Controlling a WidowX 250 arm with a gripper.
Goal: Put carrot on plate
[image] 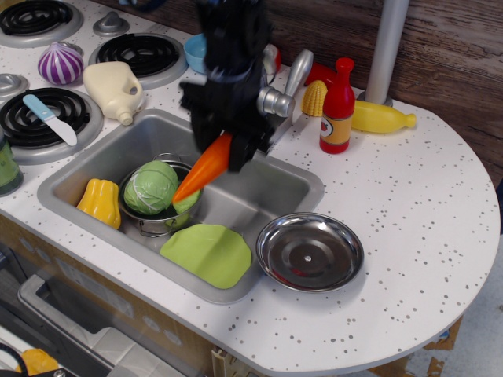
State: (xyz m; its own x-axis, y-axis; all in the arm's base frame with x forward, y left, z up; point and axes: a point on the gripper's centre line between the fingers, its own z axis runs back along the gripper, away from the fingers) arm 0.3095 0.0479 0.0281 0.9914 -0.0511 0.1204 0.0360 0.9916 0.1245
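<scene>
Claw: the black claw (222,151) hangs over the sink, clamped on the thick end of the carrot (203,173); its fingers are partly blurred, but the carrot is plainly held between them.
Carrot: in the air, tilted, tip pointing down and left toward the small metal pot (161,216) that holds the cabbage (151,187).
Plate: the flat light-green plate (207,254) lies in the sink basin (251,192), near its front wall, in front of the carrot's tip and apart from it.
Nearest decoy: the shiny silver dish (310,251) sits on the desk (409,228) just right of the sink, close beside the plate.
Risk, release too early: as it hangs now, the carrot would likely land on the cabbage or the pot, not on the plate.
Risk, rolling: the plate looks flat and rimless, so a tilted carrot dropped from height may bounce or roll off into the basin.
Risk, collision: going down, the claw could strike the pot rim or the faucet (263,90) behind it.
</scene>
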